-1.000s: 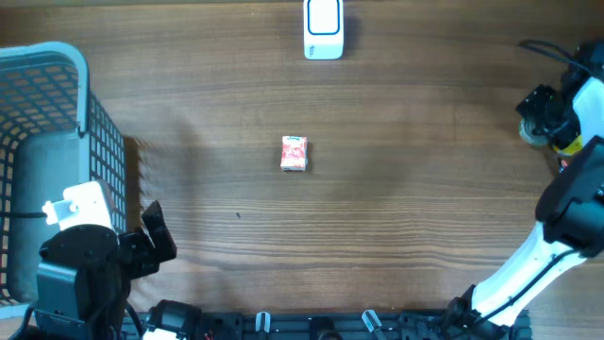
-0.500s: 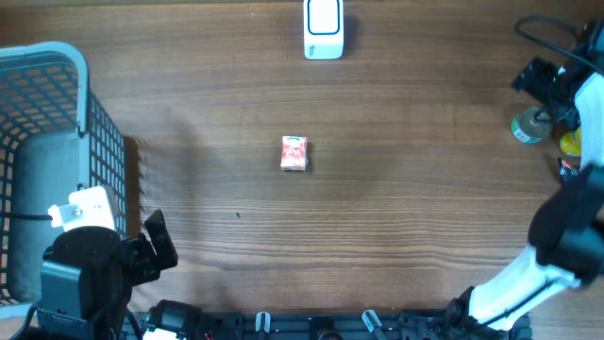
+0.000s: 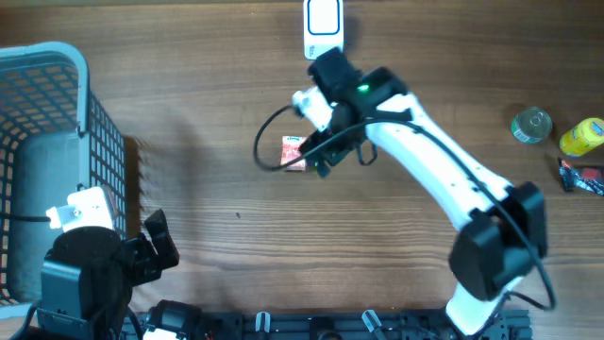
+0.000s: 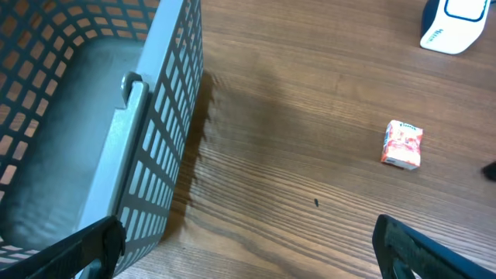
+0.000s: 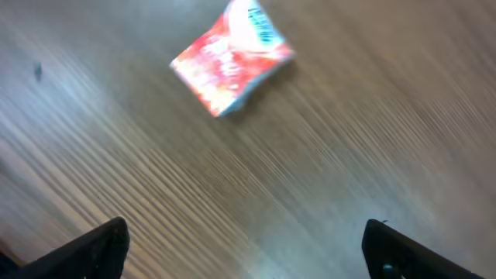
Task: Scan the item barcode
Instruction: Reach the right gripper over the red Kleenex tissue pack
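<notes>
Red packet (image 4: 402, 145) lies apart from white scanner (image 3: 323, 28), seemingly ungripped.

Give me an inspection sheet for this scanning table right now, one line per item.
Surface: wooden table, one small dark speck.
Job's things: red packet lying flat mid-table; white scanner at the far edge.
Clutter: grey basket on the left; bottle, yellow container and dark wrapper on the right.
Grippers: left gripper open, beside the basket; right gripper open by the packet, nothing held.
Cables: black cable loops off the right wrist beside the packet.
Surroundings: nothing seen.
</notes>
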{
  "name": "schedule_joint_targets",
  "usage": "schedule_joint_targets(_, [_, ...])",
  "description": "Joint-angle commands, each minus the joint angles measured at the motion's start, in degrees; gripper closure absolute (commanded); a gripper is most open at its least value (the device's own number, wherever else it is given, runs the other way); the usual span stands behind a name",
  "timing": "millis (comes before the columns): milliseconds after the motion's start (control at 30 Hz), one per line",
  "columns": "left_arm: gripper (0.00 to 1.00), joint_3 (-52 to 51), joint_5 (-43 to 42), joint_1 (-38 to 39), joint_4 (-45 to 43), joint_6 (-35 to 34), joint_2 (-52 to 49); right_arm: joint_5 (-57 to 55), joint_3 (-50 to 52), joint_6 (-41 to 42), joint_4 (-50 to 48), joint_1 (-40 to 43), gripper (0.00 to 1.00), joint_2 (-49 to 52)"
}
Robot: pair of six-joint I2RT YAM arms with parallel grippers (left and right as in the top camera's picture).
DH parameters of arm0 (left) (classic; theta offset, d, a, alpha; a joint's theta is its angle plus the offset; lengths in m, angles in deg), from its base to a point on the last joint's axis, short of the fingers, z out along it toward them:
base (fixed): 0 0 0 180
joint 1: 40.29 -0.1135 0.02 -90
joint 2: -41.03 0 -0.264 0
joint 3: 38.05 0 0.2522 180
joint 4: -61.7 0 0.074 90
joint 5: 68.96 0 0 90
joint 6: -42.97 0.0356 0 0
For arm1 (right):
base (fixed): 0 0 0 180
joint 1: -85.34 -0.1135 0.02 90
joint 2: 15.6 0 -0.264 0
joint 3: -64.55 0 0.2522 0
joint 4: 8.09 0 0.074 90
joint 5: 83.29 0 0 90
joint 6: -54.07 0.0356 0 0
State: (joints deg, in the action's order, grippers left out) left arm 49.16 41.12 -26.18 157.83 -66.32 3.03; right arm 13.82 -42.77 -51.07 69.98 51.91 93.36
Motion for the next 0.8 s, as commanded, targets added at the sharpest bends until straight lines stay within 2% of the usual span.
schedule_joint_targets(0, [0.0, -0.11, -0.68, -0.24, 0.52, -0.94, 0.0, 3.48, 0.31, -10.47, -1.42, -0.24, 0.0, 7.5])
schedule_joint_targets(67, [0.0, -0.11, -0.81, -0.24, 0.61, -0.94, 0.0, 3.52, 0.31, -11.91, -0.83, -0.37, 0.01, 11.06])
schedule_joint_targets(200, [0.0, -0.11, -0.83, -0.24, 0.63, -0.96, 0.0, 3.98, 0.24, -15.63, -3.74, -0.37, 0.0, 11.96])
schedule_joint_targets(233, [0.0, -0.11, -1.22, -0.24, 0.59, -0.96, 0.0, 3.96, 0.24, -17.44, -4.42, -0.37, 0.02, 11.93])
schedule_joint_targets(300, [0.0, -0.11, -1.22, -0.24, 0.61, -0.96, 0.0, 4.0, 0.26, -22.49, -5.03, -0.37, 0.11, 11.96])
schedule_joint_targets(367, [0.0, -0.11, -1.2, -0.24, 0.61, -0.94, 0.0, 3.96, 0.26, -26.38, -6.71, -0.37, 0.11, 11.96])
schedule_joint_targets(433, [0.0, -0.11, -1.16, -0.24, 0.63, -0.9, 0.0, 3.56, 0.15, -30.71, -9.38, -0.42, 0.0, 12.0])
schedule_joint_targets(500, [0.0, -0.11, -1.14, -0.24, 0.7, -0.9, 0.0, -0.87, 0.11, -33.22, -10.97, -0.63, 0.0, 12.0])
schedule_joint_targets(600, [0.0, -0.11, -0.55, -0.24, 2.23, -0.87, 0.0, 5.38, 0.11, -37.46, -14.27, -0.7, 0.0, 12.15])
schedule_joint_targets(767, [0.0, -0.11, 0.09, -0.24, 2.58, -0.48, 0.0, 5.66, 0.13, -37.64, -15.47, -0.7, 0.0, 12.15])
